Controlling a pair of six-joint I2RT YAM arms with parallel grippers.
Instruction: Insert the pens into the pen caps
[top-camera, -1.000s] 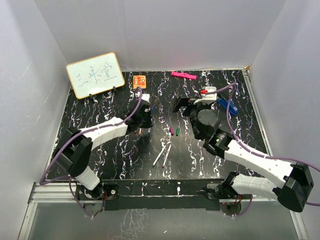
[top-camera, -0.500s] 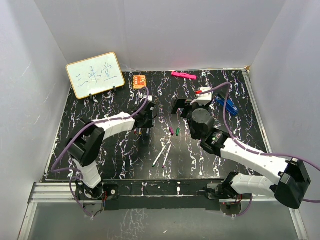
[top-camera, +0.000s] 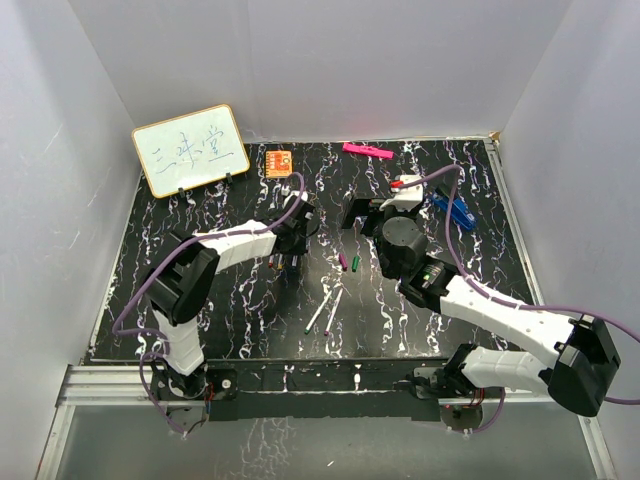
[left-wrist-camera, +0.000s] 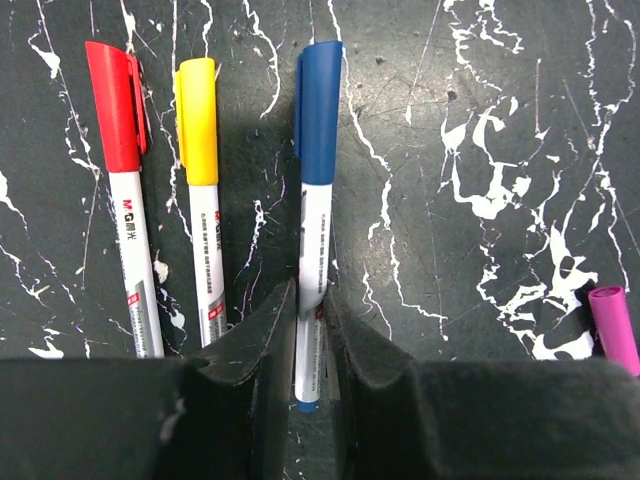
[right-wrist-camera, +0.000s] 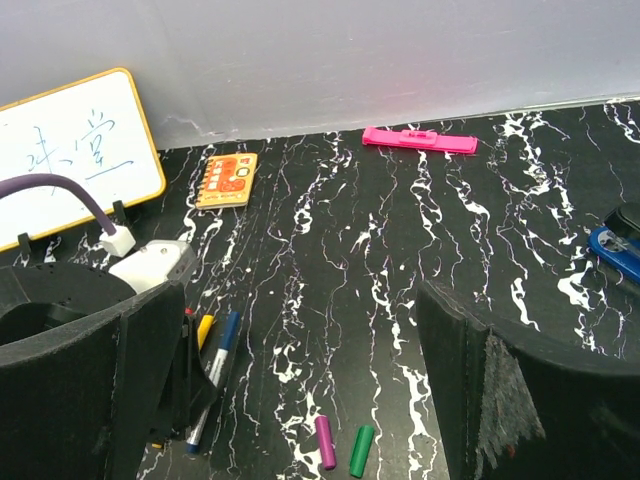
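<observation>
Reading the left wrist view: red pen (left-wrist-camera: 125, 200) and yellow pen (left-wrist-camera: 200, 200) are lying capped just left of the blue pen (left-wrist-camera: 318, 150), all three parallel on the table (top-camera: 200, 300). The left gripper (left-wrist-camera: 310, 298) is pinching narrow on the blue pen's white barrel near its tail. The pads are looking to touch both sides, and the pen is lying flat with its cap on.

I am judging this step as parking the blue pen in the row. I am planning to part the fingers only a little and lift straight up, so the barrel is not rolling leftward into the yellow pen or getting dragged by a pad.

The purple cap (left-wrist-camera: 615, 325) is lying right of the blue pen, with the green cap (right-wrist-camera: 361, 450) just beyond it. The uncapped pens (top-camera: 318, 314) are lying right of the blue pen and nearer the bases. I am counting those as the two left to do. The right gripper (right-wrist-camera: 300, 360) is hanging wide and empty, farther right of the blue pen.

The surface is glossy black marble print. I am expecting round barrels to roll on it. White walls are closing in three sides. The whiteboard (top-camera: 190, 150) is standing far left of the blue pen. The orange card (top-camera: 279, 162) is lying behind the pen, with the pink bar (top-camera: 366, 151) and blue clip (top-camera: 452, 210) to its right.
</observation>
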